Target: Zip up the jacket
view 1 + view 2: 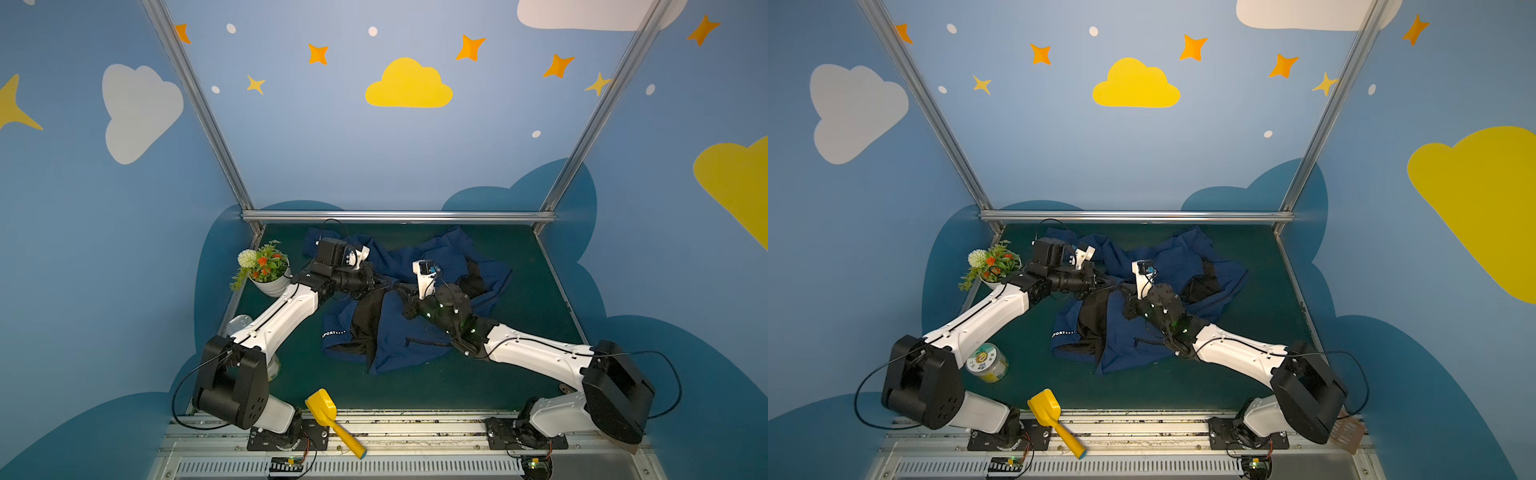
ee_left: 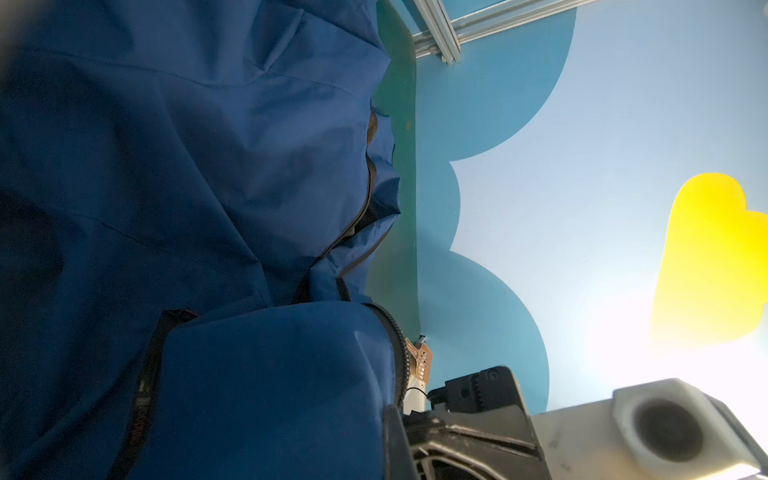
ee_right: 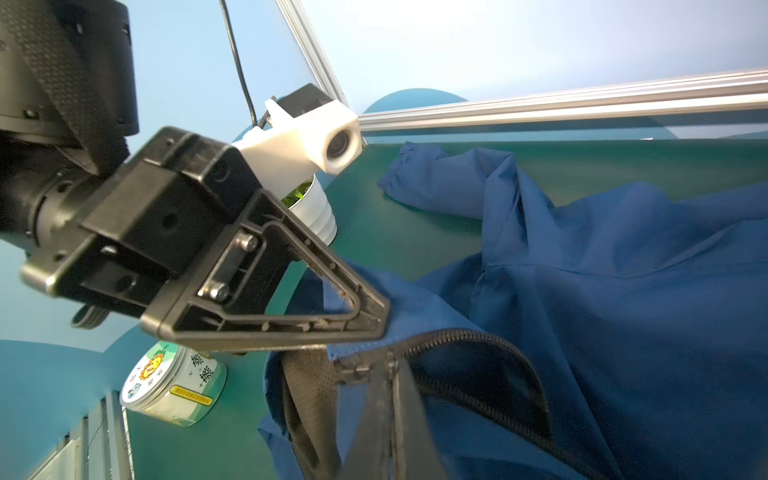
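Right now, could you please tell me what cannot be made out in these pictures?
- Right gripper tips: right wrist view, blurred, cut by the edge.
- Jar: a top view, mostly behind left arm.
- How far the jacket is zipped: both top views, folds hide it.

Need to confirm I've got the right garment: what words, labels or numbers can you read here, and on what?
"SPORT" followed by dots: small white print on the jacket.
Jar label: Chinese characters and a yellow strip, too blurred to read.
Nothing else is legible.
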